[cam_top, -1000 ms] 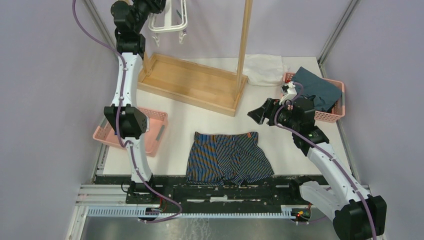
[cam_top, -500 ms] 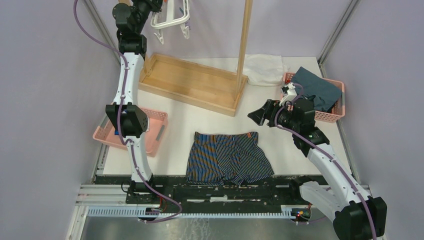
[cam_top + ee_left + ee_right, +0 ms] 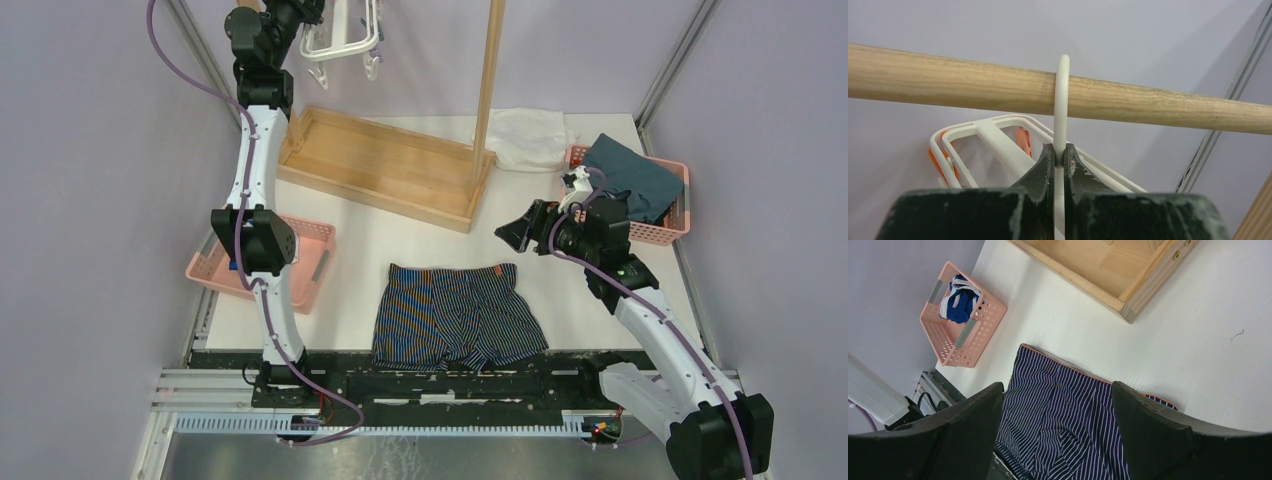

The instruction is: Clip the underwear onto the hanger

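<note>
The underwear, navy pinstriped boxers with orange trim, lies flat on the table near the front edge; it also shows in the right wrist view. The hanger, a white plastic frame with clips, is up at the top left. In the left wrist view its white hook loops over the wooden rail, and orange clips hang behind. My left gripper is shut on the hook's stem. My right gripper is open and empty, hovering above the underwear's right side.
The wooden rack's tray base and upright post stand behind the underwear. A pink basket with a blue-and-white garment sits left. A pink basket with teal cloth sits right, a white cloth behind it.
The left gripper has closed on the hanger, which hangs with its hook over the rail. The right arm has not moved.
</note>
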`<state>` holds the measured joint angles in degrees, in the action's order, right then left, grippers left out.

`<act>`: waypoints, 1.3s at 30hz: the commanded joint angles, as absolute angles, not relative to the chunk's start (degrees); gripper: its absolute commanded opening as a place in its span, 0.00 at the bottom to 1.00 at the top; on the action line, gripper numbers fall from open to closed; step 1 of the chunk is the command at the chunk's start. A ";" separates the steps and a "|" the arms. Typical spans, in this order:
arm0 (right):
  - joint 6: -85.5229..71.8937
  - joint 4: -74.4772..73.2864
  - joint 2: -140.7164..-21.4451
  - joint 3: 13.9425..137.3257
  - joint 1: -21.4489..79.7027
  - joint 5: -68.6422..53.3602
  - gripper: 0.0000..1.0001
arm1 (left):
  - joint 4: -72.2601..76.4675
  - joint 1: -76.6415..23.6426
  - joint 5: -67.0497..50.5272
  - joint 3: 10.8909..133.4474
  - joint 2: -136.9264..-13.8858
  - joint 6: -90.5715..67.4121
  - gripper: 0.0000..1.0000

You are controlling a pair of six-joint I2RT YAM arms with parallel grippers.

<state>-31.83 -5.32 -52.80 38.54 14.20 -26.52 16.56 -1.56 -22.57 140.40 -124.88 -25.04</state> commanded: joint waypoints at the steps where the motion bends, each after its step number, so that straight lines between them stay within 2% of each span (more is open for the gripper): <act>1: -31.06 -4.53 -51.98 38.91 14.24 -27.51 0.87 | 25.92 -1.36 -20.58 140.96 -118.10 -24.33 0.03; 28: -31.63 -3.48 -53.21 38.64 14.27 -29.18 0.87 | 32.70 -1.81 -19.40 133.20 -107.63 -20.04 0.03; 33: -31.82 -4.62 -51.86 38.85 14.31 -29.05 0.87 | 31.70 -2.34 -19.64 123.52 -100.08 -20.27 0.03; 39: -31.66 -5.04 -50.94 38.94 14.24 -28.80 0.87 | 27.46 -2.62 -15.82 105.20 -85.00 -15.66 0.03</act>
<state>-31.68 -6.33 -52.38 38.54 14.20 -28.27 21.93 -2.17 -19.77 111.79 -98.63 -20.03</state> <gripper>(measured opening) 0.874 0.066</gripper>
